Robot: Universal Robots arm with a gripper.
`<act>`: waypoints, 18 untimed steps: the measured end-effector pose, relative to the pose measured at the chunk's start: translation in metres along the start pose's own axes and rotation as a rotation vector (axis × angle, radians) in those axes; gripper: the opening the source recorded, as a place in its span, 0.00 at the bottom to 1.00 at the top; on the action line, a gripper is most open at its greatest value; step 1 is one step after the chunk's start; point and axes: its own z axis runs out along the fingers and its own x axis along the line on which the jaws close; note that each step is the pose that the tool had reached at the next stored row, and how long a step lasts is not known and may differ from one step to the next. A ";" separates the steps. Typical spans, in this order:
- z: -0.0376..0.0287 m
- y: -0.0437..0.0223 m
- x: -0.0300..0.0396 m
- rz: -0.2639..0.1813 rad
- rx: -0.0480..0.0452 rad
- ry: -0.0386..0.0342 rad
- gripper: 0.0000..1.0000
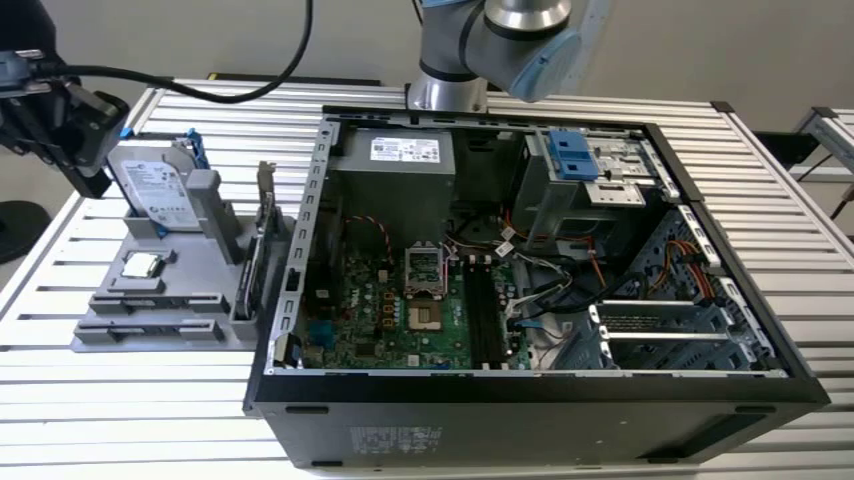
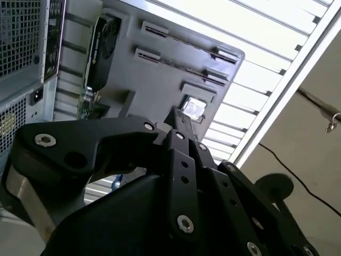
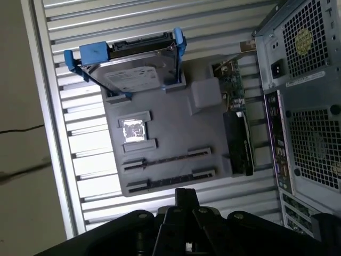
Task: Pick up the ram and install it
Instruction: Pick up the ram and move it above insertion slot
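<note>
Arm extended past the open steel computer case (image 1: 314, 250) toward the exterior view's left, with the matt black gripper (image 1: 91, 178) poised above the grey moulded holder (image 1: 214, 235). The holder rests on a ribbed aluminium table (image 1: 134, 400). In both wrist views the claw is clenched, tips pressed together with nothing seen between them. The ram (image 3: 170, 182) appears as a thin dark strip standing on edge in a long slot of the holder, apart from the gripper. Also racked there are a glossy silver hard drive (image 3: 133, 77) in blue clips and a small square processor (image 3: 133, 129).
</note>
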 end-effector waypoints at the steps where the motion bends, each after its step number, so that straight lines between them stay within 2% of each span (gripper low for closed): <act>1: 0.0000 0.0000 0.0001 0.009 0.0000 -0.0004 0.00; 18: 0.0000 -0.0003 0.0015 0.167 0.0011 -0.0071 0.00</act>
